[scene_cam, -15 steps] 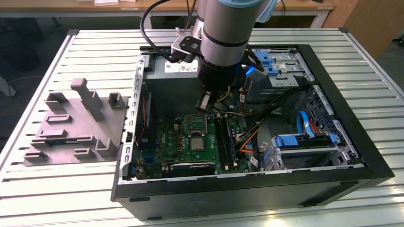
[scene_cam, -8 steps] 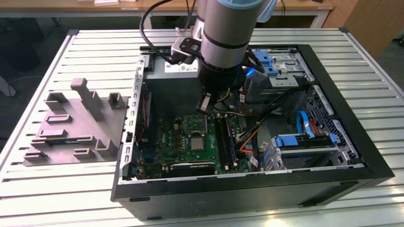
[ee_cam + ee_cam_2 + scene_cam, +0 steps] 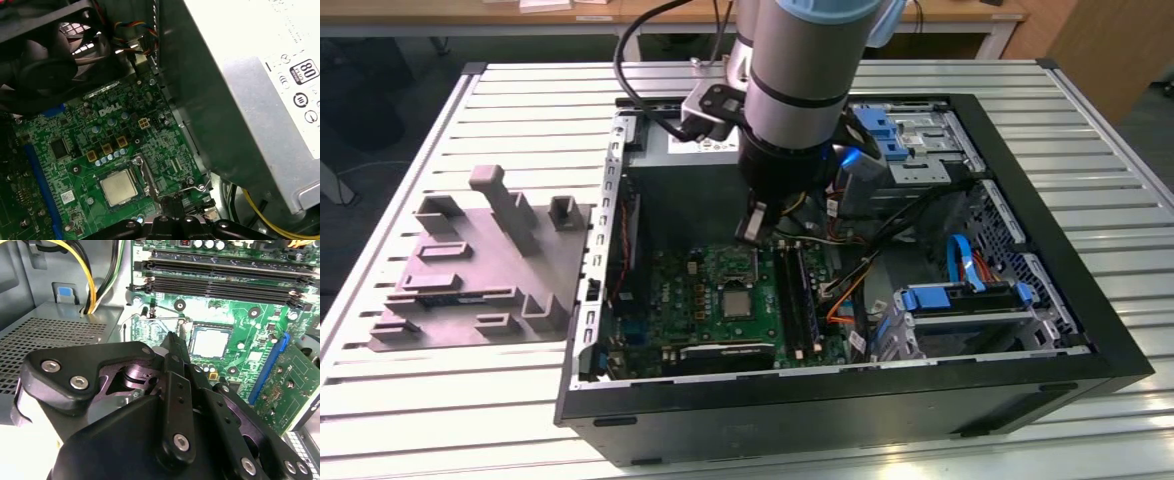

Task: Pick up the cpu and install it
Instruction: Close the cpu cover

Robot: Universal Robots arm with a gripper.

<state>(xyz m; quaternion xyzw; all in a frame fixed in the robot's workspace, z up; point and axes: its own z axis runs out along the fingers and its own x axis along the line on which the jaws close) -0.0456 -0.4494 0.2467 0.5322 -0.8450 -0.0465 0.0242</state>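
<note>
Fingers (image 3: 176, 385) of gripper (image 3: 172, 340) closed, empty, near cpu (image 3: 210, 342) seated in socket (image 3: 212, 326)

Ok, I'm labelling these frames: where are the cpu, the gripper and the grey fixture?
cpu (image 3: 118, 187), first wrist view, metal top.
gripper (image 3: 174, 342), second wrist view, fingertips.
grey fixture (image 3: 480, 270), exterior view, flat base.

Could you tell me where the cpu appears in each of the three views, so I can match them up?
Exterior view: the cpu lies in its socket on the green motherboard, below the end effector.
Second wrist view: the cpu sits beyond the end effector's tip.
First wrist view: the cpu sits in its socket.
Shared landmark: the socket's metal frame.
</note>
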